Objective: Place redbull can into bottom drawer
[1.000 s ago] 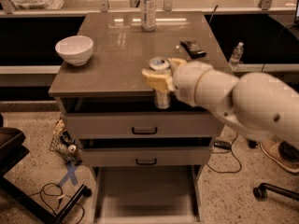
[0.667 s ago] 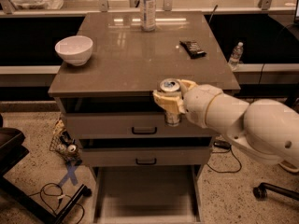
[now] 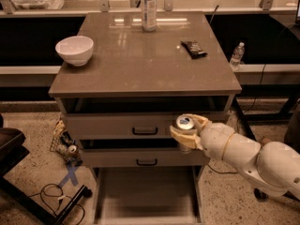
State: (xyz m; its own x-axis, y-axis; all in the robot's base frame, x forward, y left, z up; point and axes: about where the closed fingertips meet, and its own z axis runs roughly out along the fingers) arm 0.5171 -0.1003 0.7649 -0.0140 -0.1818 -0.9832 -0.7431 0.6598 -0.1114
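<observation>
Redbull can [image 3: 184, 123] sits upright in the gripper [image 3: 186, 131], out in front of the bench's front edge and closer to the front right corner than to the left. Its silver top faces up. Its body hangs before the right end of the upper grey drawer front [image 3: 117, 126], and its foot reaches the gap above the second drawer front [image 3: 112, 157]. The claw is clenched around the can – pale fingers [image 3: 179, 137] wrap its sides just under the rim. The white arm [image 3: 248, 156] runs off toward the lower right.

Below the two handled drawers, the bottom drawer [image 3: 145, 196] is pulled out past the front edge, its flat pale floor showing between low side walls. The can is above this tray and to the right of its middle, well clear of the floor and not inside it.

On the bench top [image 3: 140, 64] a white bowl [image 3: 74, 49] stands near the left edge. A clear plastic bottle [image 3: 148, 3] stands upright at the middle of the back edge. A dark flat packet [image 3: 193, 48] lies toward the right edge – all three well apart from the can. Beyond the right edge, a small bottle [image 3: 237, 55] stands on a lower ledge. On the ground by the front left corner lie cables and a cross of blue tape [image 3: 70, 175].
</observation>
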